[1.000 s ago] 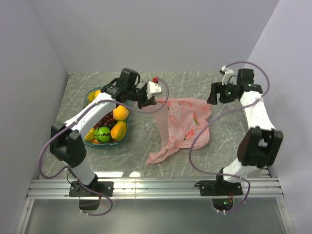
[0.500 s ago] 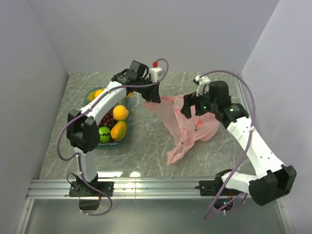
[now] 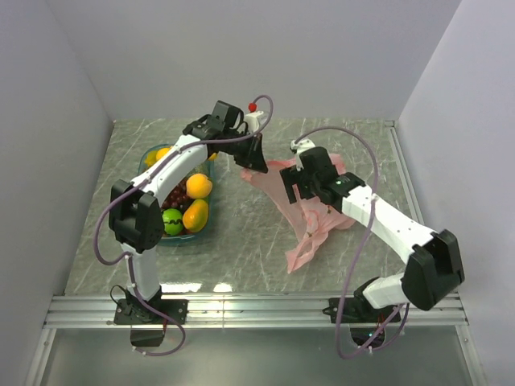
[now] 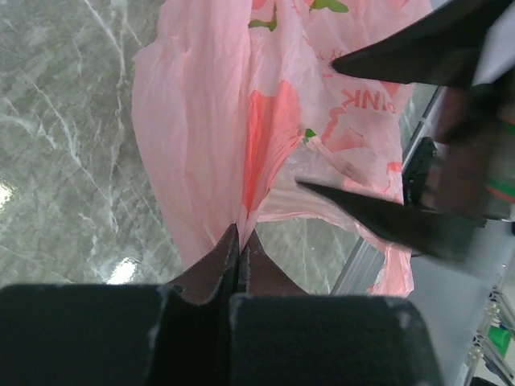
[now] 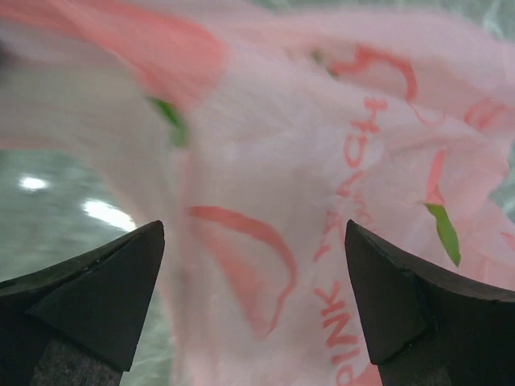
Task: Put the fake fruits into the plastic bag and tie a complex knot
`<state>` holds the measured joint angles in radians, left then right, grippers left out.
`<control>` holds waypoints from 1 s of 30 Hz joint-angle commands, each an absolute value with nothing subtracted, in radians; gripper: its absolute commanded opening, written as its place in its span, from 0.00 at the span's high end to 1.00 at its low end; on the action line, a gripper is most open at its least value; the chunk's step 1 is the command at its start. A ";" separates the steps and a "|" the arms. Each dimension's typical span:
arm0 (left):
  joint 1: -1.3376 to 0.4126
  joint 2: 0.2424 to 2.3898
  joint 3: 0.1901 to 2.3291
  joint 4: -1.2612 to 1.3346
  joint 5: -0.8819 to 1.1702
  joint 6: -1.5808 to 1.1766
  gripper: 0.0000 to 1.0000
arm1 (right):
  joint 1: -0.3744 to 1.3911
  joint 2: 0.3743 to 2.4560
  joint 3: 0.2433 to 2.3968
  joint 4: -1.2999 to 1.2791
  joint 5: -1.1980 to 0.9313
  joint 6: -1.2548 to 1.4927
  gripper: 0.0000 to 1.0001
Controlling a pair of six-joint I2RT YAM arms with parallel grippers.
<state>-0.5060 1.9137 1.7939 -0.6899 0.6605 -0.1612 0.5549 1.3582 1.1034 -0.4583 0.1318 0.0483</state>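
Observation:
The pink plastic bag hangs lifted above the table at centre right. My left gripper is shut on the bag's upper left edge and holds it up; in the left wrist view the bag runs out from between my closed fingertips. My right gripper is open, right against the bag's middle; its wrist view shows the bag filling the gap between the fingers. The fake fruits, among them oranges, mangoes, grapes and a small watermelon, lie in the teal tray at the left. No knot shows.
Grey walls close in the table at the back and both sides. A metal rail runs along the near edge. The right arm's cable loops over the table beside the bag.
My right arm has swung left from the far right of the table to the bag's middle. My left gripper has kept the bag's edge lifted, and the bag has gathered into a narrower hanging shape.

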 commanded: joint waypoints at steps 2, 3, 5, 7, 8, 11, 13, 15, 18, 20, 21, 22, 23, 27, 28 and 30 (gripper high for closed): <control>-0.457 1.868 1.839 -0.649 0.736 -0.161 1.00 | 0.537 1.384 1.077 -0.477 0.224 0.009 0.23; -0.448 1.870 1.845 -0.643 0.736 -0.160 1.00 | 0.532 1.382 1.078 -0.494 0.209 0.009 0.43; -0.427 1.873 1.870 -0.612 0.727 -0.134 0.99 | 0.506 1.370 1.092 -0.538 0.104 0.011 0.76; -0.425 1.876 1.882 -0.577 0.703 -0.095 0.95 | 0.471 1.348 1.114 -0.590 0.002 0.043 1.00; -0.425 1.876 1.893 -0.566 0.695 -0.080 0.91 | 0.457 1.338 1.127 -0.598 -0.135 0.058 1.00; -0.423 1.887 1.907 -0.517 0.703 -0.026 0.71 | 0.424 1.295 1.143 -0.575 -0.274 0.147 1.00; -0.420 1.885 1.904 -0.486 0.704 -0.028 0.51 | 0.417 1.285 1.146 -0.545 -0.308 0.222 1.00; -0.411 1.872 1.893 -0.447 0.706 -0.046 0.35 | 0.407 1.298 1.147 -0.519 -0.302 0.268 1.00; -0.381 1.807 1.856 -0.419 0.721 -0.078 0.24 | 0.385 1.334 1.137 -0.503 -0.293 0.307 1.00; -0.345 1.751 1.806 -0.419 0.709 -0.080 0.18 | 0.380 1.348 1.125 -0.494 -0.293 0.328 1.00; -0.327 1.685 1.783 -0.420 0.710 -0.077 0.16 | 0.379 1.356 1.118 -0.479 -0.293 0.336 1.00; -0.309 1.648 1.757 -0.417 0.707 -0.081 0.11 | 0.377 1.358 1.111 -0.471 -0.293 0.342 1.00; -0.264 1.608 1.702 -0.416 0.690 -0.078 0.03 | 0.377 1.355 1.097 -0.462 -0.295 0.350 1.00; -0.163 1.400 1.597 -0.515 0.646 0.042 0.01 | 0.377 1.336 1.081 -0.430 -0.293 0.353 1.00; -0.143 1.381 1.588 -0.599 0.631 0.098 0.01 | 0.377 1.336 1.080 -0.428 -0.295 0.351 1.00; -0.091 1.355 1.580 -0.685 0.586 0.153 0.01 | 0.376 1.332 1.080 -0.423 -0.295 0.341 1.00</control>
